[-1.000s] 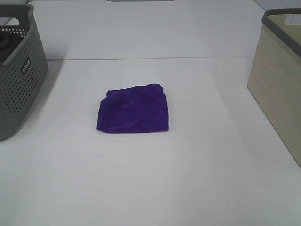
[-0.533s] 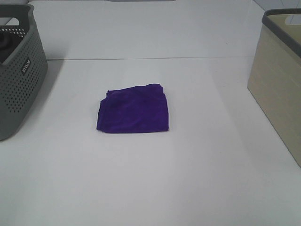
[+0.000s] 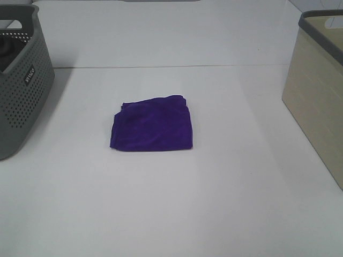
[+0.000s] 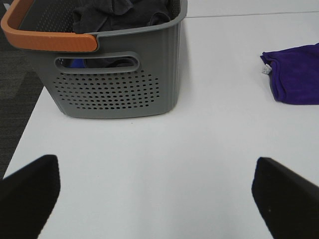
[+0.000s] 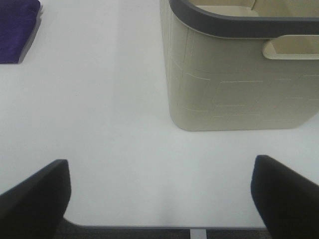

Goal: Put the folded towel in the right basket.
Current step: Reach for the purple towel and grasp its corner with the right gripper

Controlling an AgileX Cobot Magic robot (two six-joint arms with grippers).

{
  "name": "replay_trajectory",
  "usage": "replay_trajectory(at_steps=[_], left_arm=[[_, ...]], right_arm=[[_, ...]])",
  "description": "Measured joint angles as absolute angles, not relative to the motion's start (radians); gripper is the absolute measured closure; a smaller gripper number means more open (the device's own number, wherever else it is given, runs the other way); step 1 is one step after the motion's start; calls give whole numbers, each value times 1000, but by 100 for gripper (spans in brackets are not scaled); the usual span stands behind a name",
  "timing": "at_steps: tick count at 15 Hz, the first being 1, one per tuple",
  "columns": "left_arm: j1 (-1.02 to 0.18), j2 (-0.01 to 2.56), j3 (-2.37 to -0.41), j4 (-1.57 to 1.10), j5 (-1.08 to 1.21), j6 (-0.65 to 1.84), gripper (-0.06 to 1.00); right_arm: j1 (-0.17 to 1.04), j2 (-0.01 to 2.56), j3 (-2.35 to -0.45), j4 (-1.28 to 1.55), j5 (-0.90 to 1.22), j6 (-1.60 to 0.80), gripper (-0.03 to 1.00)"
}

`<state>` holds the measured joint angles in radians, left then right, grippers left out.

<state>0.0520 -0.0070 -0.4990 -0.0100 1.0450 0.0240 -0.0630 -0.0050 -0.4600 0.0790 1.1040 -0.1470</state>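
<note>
- Folded towel [image 3: 151, 124]: purple, lying flat on the white table [image 3: 214, 193] near its middle, between the two baskets and well apart from both. It is outside the right basket, and nothing touches it.
- Small white tag [image 4: 266, 70]: at one corner of the towel; any writing on it is too small to read.
- Right basket [image 3: 316, 101]: beige with a dark grey rim, bearing no visible lettering.
- Left basket [image 3: 21, 91]: grey and perforated, with an orange handle [image 4: 45, 39] and dark cloth [image 4: 119, 12] inside.
- Label [image 3: 28, 75]: dark with white letters, too blurred to read with certainty.
- Left gripper [image 4: 157, 196]: jaws spread wide, empty, above bare table beside the grey basket.
- Right gripper [image 5: 159, 196]: jaws spread wide, empty, near the beige basket.
</note>
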Motion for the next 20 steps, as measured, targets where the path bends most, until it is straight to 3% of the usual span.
replay_trajectory(at_steps=[16, 20], left_arm=[[52, -7, -499, -10, 1045, 24, -5], [52, -7, -499, -10, 1045, 24, -5]], right_arm=[[-63, -5, -460, 93, 1104, -139, 2], [23, 7, -474, 95, 1137, -116, 2]])
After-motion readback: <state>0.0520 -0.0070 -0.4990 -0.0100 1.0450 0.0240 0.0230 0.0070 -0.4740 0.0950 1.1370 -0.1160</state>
